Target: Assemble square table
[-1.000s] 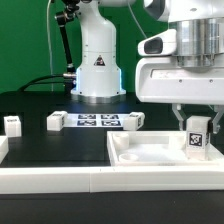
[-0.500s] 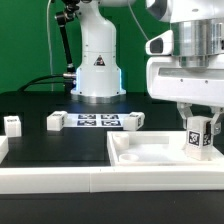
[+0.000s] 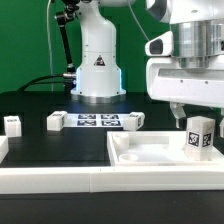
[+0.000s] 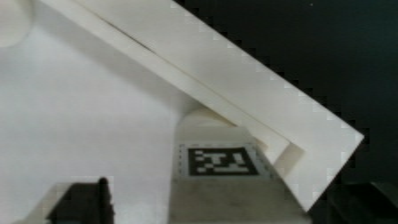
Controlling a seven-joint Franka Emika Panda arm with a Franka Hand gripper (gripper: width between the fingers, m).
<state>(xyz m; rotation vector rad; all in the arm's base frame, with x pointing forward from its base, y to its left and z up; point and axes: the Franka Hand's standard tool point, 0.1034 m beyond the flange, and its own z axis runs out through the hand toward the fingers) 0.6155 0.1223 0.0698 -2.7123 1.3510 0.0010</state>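
Note:
The square table's top [image 3: 150, 152] is a white tray with a raised rim, lying at the exterior view's right. One white tagged leg [image 3: 198, 138] stands upright in its near right corner. My gripper [image 3: 199, 120] hangs right over that leg, open, with a finger on each side and a gap between each finger and the leg. In the wrist view the leg [image 4: 222, 160] shows its tag between the two dark fingers [image 4: 80, 200], beside the top's rim [image 4: 196, 60]. Three more legs [image 3: 12, 124] [image 3: 57, 121] [image 3: 132, 120] lie loose on the black table.
The marker board [image 3: 97, 121] lies flat in front of the arm's white base [image 3: 97, 70]. A long white rail [image 3: 60, 182] runs along the front edge. A green wall stands behind.
The fingers have spread apart and let go of the upright leg, which stays standing in the top's corner. The arm itself has hardly moved.

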